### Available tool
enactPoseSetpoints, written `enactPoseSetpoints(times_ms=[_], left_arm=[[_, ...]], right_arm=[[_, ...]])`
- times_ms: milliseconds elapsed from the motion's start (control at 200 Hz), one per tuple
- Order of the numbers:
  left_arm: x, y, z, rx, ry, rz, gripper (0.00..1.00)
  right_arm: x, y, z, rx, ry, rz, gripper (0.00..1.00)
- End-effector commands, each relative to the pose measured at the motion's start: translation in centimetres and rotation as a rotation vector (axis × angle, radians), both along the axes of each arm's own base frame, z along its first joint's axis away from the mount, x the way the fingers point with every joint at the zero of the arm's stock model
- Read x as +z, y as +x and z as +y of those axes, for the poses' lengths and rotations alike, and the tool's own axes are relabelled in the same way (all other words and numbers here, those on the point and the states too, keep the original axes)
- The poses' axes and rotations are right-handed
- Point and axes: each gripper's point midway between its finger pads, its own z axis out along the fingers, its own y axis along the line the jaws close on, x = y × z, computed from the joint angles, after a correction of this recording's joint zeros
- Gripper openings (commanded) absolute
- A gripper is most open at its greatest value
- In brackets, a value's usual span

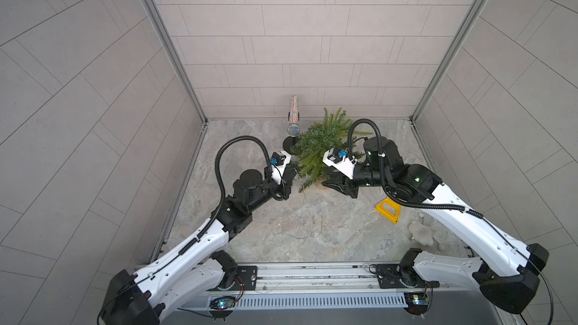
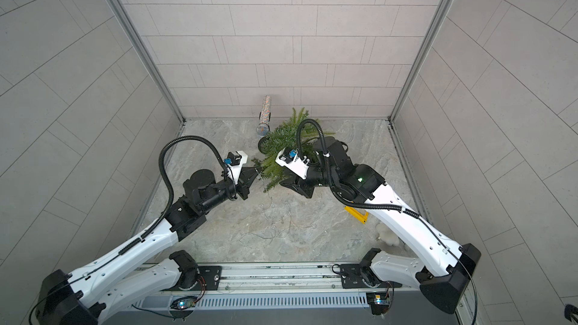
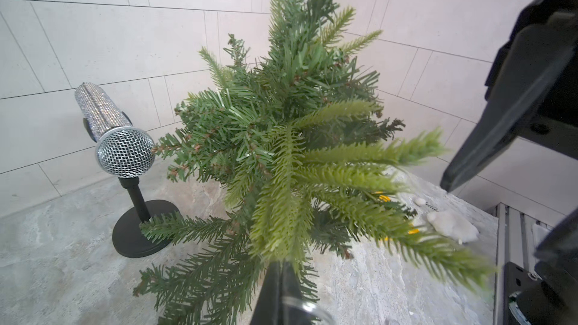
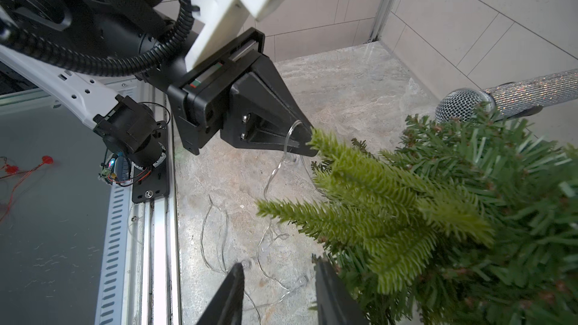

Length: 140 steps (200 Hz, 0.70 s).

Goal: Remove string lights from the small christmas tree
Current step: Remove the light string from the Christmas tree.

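The left tool (image 4: pixel 304 141) is closed, its tip pinching the thin silvery wire of the string lights (image 4: pixel 269 179) right at the end of a pale green branch of the small christmas tree (image 1: pixel 322 145). The right tool (image 4: pixel 278 295) sits high by the tree's upper branches, jaws partly apart around nothing; whether one jaw touches the needles is hard to tell. The wire hangs from the pinch to loose loops on the bench (image 1: pixel 250 139) in front of the tree, which is near the back wall, just beside a glittery microphone (image 1: pixel 293 129).

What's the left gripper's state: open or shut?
Shut: the right wrist view shows the left gripper with jaws together, pinching a loop of string lights.
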Motion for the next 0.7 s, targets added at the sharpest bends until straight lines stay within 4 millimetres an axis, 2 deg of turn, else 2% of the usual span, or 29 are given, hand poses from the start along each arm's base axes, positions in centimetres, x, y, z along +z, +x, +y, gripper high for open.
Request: enactPoseSetpoints(times_ms=[0,80,240,325,480,696], left_arm=[[1.8,0.4,0.6,0.045,-0.08,-0.036,0.0],[1.8,0.8,1.0,0.074,-0.058,-0.037,0.0],[3.4,0.2,0.9,0.049,-0.075,-0.057,0.0],[3.9,0.2,1.6,0.081,-0.087,-0.055,0.0],[4.6,1.1,3.6,0.196,-0.041,-0.061,0.0],[5.1,2.3,3.8,0.238,-0.007,-0.024,0.0]], right_arm=[[0.8,-0.2,-0.2,0.006,0.025,-0.02,0.41],[0.9,-0.3,-0.2,0.005,0.025,-0.022,0.41],[1.2,-0.3,-0.4,0.0,0.028,-0.034,0.41],[1.3,-0.3,-0.4,-0.002,0.032,-0.039,0.41],[1.9,-0.4,-0.4,-0.002,0.05,-0.048,0.41],[3.1,0.0,-0.4,-0.023,0.081,-0.061,0.4]])
